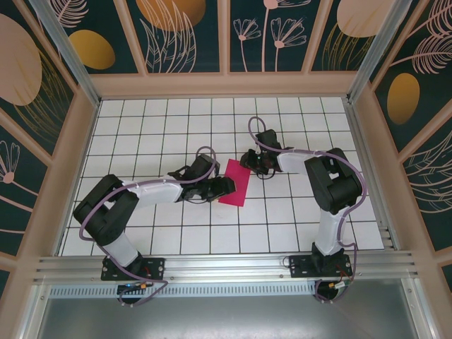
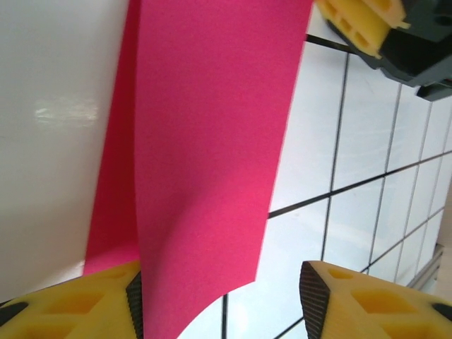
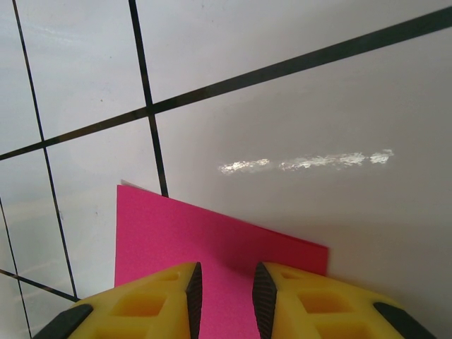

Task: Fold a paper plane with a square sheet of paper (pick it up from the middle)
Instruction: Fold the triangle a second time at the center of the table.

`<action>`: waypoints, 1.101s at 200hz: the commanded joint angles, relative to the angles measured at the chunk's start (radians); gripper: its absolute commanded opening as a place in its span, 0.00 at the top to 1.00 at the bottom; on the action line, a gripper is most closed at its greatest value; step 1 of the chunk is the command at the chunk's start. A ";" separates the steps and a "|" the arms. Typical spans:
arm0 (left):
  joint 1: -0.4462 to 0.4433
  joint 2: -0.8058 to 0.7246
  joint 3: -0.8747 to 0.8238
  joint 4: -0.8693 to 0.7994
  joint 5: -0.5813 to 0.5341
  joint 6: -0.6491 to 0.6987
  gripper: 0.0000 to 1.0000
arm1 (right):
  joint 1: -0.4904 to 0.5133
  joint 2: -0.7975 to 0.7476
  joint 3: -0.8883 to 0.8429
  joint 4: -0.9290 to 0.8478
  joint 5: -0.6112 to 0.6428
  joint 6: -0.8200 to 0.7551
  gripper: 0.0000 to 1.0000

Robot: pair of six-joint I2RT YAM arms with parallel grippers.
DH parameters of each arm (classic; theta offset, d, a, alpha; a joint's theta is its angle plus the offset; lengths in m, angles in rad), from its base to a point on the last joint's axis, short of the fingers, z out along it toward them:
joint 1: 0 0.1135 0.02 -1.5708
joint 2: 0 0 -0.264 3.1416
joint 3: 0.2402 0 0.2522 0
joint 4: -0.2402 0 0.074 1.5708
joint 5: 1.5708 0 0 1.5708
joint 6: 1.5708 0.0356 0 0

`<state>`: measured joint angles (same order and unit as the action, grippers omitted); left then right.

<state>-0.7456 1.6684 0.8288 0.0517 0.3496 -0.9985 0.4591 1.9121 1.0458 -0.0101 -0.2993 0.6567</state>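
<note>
The left gripper [image 1: 227,186] sits at the paper's near left edge. Its yellow, ribbed-padded fingers [image 2: 353,305] stand apart with the loose top layer curling between them, likely to catch that flap. The paper [image 1: 236,182], thin matte magenta, lies mid-table [image 1: 162,127] as a doubled strip. Farther right, the right gripper [image 1: 250,162] rests on its far corner, jaws narrowly parted, probably pinning it.

free: far table [image 1: 183,116] | blocked: left claw [image 1: 224,186], right claw [image 1: 248,159] flanking paper [image 1: 236,182]
</note>
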 commanded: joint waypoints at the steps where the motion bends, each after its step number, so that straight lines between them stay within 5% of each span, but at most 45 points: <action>1: -0.003 -0.011 0.009 0.111 0.075 0.024 0.40 | -0.013 0.078 -0.055 -0.080 0.057 -0.017 0.70; 145: -0.004 0.128 0.021 0.358 0.008 0.018 0.31 | -0.048 -0.070 -0.069 -0.034 -0.138 -0.072 0.70; 220: -0.003 0.157 0.010 0.348 -0.017 0.010 0.51 | -0.060 -0.317 -0.295 0.105 -0.258 -0.089 0.64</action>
<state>-0.7456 1.8030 0.8425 0.3828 0.3523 -0.9894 0.4046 1.6497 0.8062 0.0483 -0.5022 0.5838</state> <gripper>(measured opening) 0.512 0.359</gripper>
